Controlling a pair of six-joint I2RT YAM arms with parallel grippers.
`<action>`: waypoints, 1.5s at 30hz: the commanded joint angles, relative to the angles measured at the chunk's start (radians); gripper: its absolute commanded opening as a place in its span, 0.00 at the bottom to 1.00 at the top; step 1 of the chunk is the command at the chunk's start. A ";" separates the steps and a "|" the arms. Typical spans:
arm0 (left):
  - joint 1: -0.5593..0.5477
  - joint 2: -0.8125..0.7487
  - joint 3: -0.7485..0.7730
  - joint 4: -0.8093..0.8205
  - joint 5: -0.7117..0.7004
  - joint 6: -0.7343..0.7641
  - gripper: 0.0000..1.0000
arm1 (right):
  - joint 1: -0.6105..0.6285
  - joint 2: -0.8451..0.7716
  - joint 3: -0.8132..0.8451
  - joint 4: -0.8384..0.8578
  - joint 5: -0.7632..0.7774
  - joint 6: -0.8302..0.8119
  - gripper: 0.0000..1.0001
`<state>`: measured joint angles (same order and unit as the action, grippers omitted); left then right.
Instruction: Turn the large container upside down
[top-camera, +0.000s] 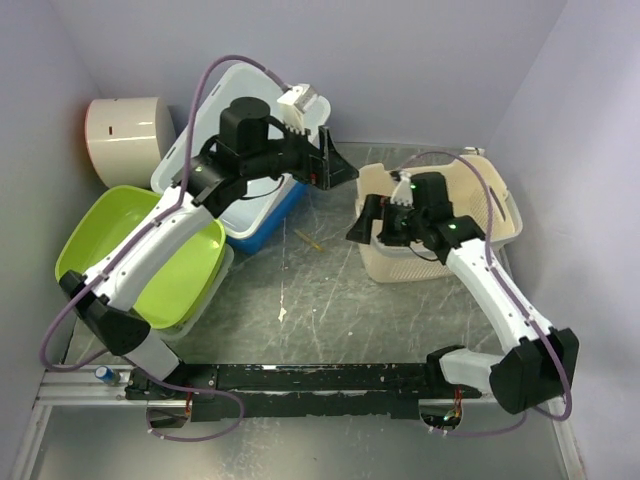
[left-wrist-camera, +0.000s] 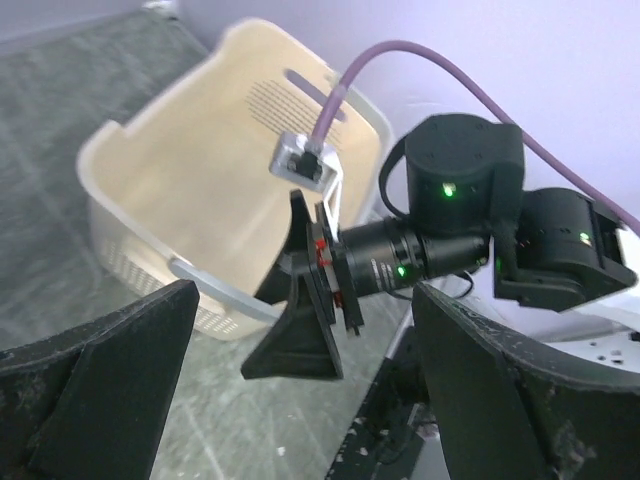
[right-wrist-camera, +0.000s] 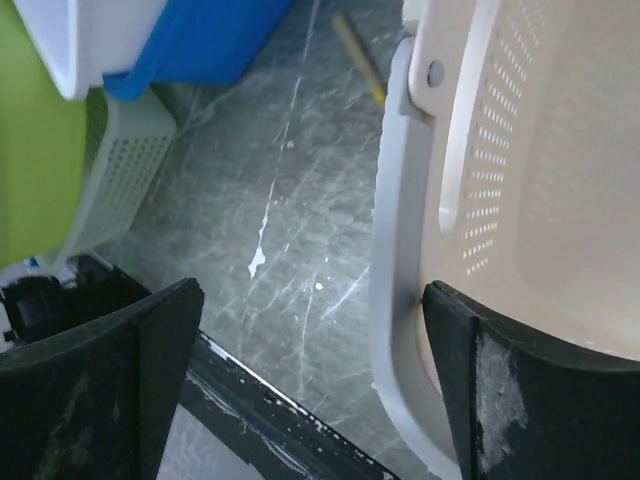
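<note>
Scratched grey table (top-camera: 330, 290), lilac walls (top-camera: 400, 60); left gripper (top-camera: 336, 160) spread wide, empty; right gripper (right-wrist-camera: 310, 290) likewise, seemingly loose astride basket rim (right-wrist-camera: 395, 250).

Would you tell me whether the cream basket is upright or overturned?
Upright: the basket sits with its opening facing up, and the left wrist view looks into it.

- The large container (top-camera: 262, 80) was partly covered by the right arm in the top view; its base could not be seen.
- The blue tub (top-camera: 268, 212) showed only one side.
- The cream basket (right-wrist-camera: 540, 200) ran past the right wrist view's edge.
- A thin yellow stick (top-camera: 308, 238) was too small to identify.
</note>
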<state>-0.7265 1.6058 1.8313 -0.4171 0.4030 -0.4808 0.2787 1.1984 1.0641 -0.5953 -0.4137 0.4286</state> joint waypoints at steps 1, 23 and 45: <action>0.044 -0.049 -0.045 -0.131 -0.164 0.077 1.00 | 0.175 0.099 0.096 -0.038 0.088 -0.010 0.85; 0.098 -0.184 -0.205 -0.103 -0.157 0.094 1.00 | -0.011 0.514 0.550 0.154 0.270 0.328 0.49; 0.098 -0.200 -0.297 0.024 -0.001 0.153 0.99 | -0.011 0.221 0.240 -0.166 0.486 -0.492 0.90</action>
<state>-0.6300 1.4128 1.5433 -0.4454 0.3656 -0.3328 0.2684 1.4052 1.3228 -0.6647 0.0544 -0.0067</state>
